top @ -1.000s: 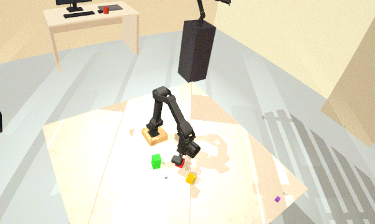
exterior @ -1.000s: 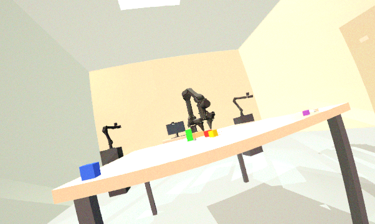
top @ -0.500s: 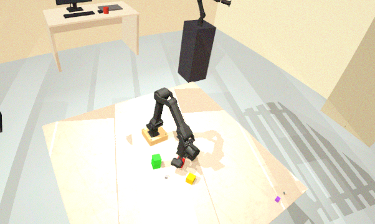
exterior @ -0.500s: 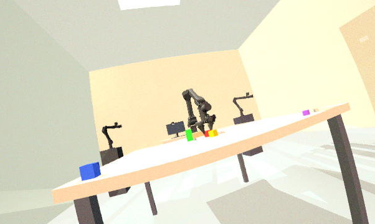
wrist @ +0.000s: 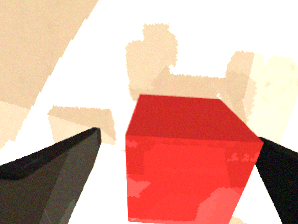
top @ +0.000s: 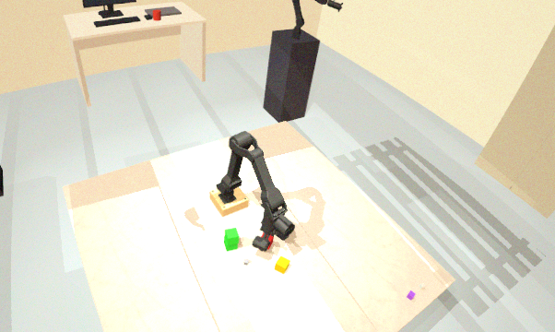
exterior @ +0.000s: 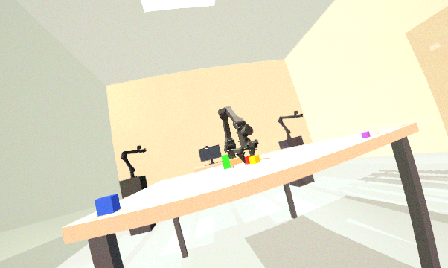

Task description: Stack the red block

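On your far left in the exterior view, a blue cube (exterior: 107, 205) sits alone near the corner of the table (exterior: 321, 158), well apart from everything else. Move right in the top view and you reach the green tower (top: 231, 239), standing upright on the white surface in front of the arm's wooden base (top: 230, 202). Just to its right the gripper (top: 264, 242) hangs low over the table with its fingers spread almost to their limit — it has hold of nothing. The red block (wrist: 188, 160) rests on the table between those fingers; in the wrist view you see a dark finger (wrist: 47, 192) on its left with a gap of table showing, while the other finger sits at its right edge, and you cannot tell whether that one touches. The green tower is out of that same view, near the block but apart from it. Further right lies a yellow cube (top: 282, 265), close to the gripper — and far off toward the table's right edge, a small purple cube (top: 410, 295).
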`<state>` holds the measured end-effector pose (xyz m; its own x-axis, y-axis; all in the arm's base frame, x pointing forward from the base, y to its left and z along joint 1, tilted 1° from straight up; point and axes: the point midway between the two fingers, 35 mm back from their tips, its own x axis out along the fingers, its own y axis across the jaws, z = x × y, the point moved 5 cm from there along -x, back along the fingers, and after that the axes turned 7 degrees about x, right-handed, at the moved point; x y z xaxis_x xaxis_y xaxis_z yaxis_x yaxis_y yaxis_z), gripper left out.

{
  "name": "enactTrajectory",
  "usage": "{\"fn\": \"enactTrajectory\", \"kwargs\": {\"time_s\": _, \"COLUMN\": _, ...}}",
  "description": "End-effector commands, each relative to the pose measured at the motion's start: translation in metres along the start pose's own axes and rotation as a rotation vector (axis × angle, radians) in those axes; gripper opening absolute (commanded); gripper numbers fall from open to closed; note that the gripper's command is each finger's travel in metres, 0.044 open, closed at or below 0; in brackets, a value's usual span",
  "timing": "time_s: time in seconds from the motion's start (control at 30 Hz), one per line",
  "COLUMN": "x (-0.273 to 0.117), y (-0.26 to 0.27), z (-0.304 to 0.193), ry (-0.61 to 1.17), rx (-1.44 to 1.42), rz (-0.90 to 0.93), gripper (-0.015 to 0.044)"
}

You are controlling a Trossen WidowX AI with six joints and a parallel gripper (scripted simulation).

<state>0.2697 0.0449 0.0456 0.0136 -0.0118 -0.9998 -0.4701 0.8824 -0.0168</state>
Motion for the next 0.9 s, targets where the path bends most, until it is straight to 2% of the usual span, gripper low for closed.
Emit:
{"fn": "enactTrajectory", "kwargs": {"time_s": 0.0, "x": 0.001, "y": 0.0, "z": 0.0, "ry": -0.003, "rx": 0.003, "rz": 0.003, "gripper": 0.044}}
{"fn": "enactTrajectory", "kwargs": {"time_s": 0.17, "x": 0.0, "y": 0.0, "z": 0.0, "ry": -0.003, "rx": 0.003, "rz": 0.003, "gripper": 0.044}}
{"fn": "enactTrajectory", "kwargs": {"time_s": 0.47, "x": 0.0, "y": 0.0, "z": 0.0, "ry": -0.003, "rx": 0.003, "rz": 0.003, "gripper": 0.0204}}
{"fn": "enactTrajectory", "kwargs": {"time_s": 0.7, "x": 0.0, "y": 0.0, "z": 0.0, "ry": -0.003, "rx": 0.003, "rz": 0.003, "gripper": 0.0157}}
{"fn": "enactTrajectory", "kwargs": {"time_s": 0.87, "x": -0.015, "y": 0.0, "z": 0.001, "ry": -0.003, "rx": 0.003, "rz": 0.003, "gripper": 0.0026}}
